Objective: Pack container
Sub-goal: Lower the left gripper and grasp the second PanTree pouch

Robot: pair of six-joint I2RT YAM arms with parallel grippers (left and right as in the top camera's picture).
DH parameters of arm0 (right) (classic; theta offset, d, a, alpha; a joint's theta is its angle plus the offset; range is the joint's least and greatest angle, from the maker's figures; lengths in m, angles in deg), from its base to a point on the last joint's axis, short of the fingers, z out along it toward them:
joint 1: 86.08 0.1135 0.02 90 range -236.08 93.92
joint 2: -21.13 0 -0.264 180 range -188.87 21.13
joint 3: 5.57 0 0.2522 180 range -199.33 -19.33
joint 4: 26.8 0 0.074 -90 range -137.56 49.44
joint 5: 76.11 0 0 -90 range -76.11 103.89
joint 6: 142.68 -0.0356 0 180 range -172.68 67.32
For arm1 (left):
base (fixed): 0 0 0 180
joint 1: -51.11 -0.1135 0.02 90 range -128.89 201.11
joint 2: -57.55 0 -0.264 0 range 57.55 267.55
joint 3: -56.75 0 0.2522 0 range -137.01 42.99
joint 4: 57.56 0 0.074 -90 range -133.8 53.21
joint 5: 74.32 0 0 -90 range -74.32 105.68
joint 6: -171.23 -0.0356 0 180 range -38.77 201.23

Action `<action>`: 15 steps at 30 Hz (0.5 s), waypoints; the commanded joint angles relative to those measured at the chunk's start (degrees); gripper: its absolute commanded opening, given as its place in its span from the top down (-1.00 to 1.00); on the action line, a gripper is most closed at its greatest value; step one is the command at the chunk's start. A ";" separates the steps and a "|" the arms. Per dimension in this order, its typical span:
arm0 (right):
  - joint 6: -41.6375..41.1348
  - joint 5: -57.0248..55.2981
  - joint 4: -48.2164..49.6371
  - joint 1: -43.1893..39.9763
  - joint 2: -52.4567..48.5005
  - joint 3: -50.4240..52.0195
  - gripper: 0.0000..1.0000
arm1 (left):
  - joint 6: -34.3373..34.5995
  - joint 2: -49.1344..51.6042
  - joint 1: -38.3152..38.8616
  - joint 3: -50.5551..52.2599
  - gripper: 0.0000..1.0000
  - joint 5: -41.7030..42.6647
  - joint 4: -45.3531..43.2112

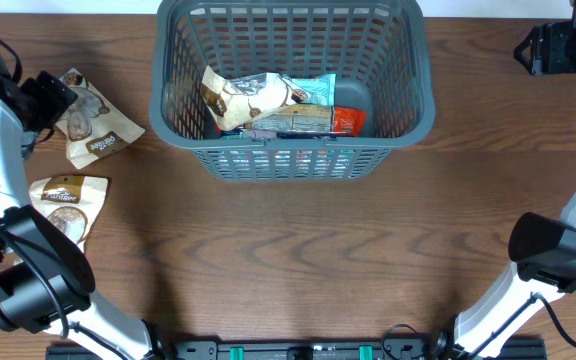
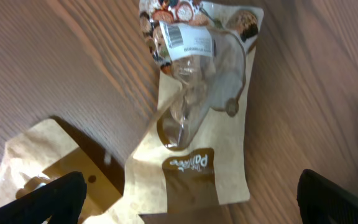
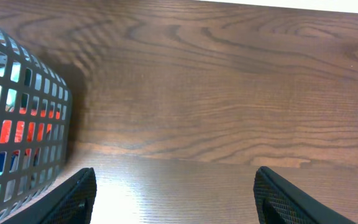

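Grey and slotted, the basket (image 1: 293,160) sits at the table's (image 1: 298,260) 12 o'clock in the overhead view. Several packets lie in it: a brown-and-white one (image 1: 243,95) toward its 9 o'clock wall, a teal one (image 1: 313,88) near the middle, and an orange one (image 1: 348,122) toward 3 o'clock.

Two kraft pouches are not yet packed, both out at the table's 9 o'clock. The upper pouch (image 1: 98,128) lies nearer the basket, and the lower pouch (image 1: 66,200) is close by at its 7 o'clock.

The left gripper (image 2: 191,193) hangs over the upper pouch with its fingers spread wide, holding nothing. The right gripper (image 3: 174,180) waits at the table's 2 o'clock, beside the basket's 3 o'clock wall, part open and empty.

By my reckoning the packing is well past halfway. Two pouches remain, and the upper one looks set to be picked first.
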 commanded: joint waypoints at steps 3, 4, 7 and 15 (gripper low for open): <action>0.50 1.16 -0.04 0.35 -0.50 0.02 -0.36 | -5.25 -0.07 -0.92 0.22 -0.96 5.81 5.01; 0.50 1.20 -0.02 0.35 -0.50 0.02 -0.36 | -6.43 -0.09 -0.92 0.22 -0.97 7.02 6.62; 0.52 1.33 -0.02 0.35 -0.50 0.02 -0.36 | -7.54 -0.15 -0.76 0.22 -0.97 9.33 11.74; 1.95 3.80 1.05 0.35 -0.50 0.02 -0.37 | -12.72 -0.20 -0.55 0.13 -0.97 14.69 11.69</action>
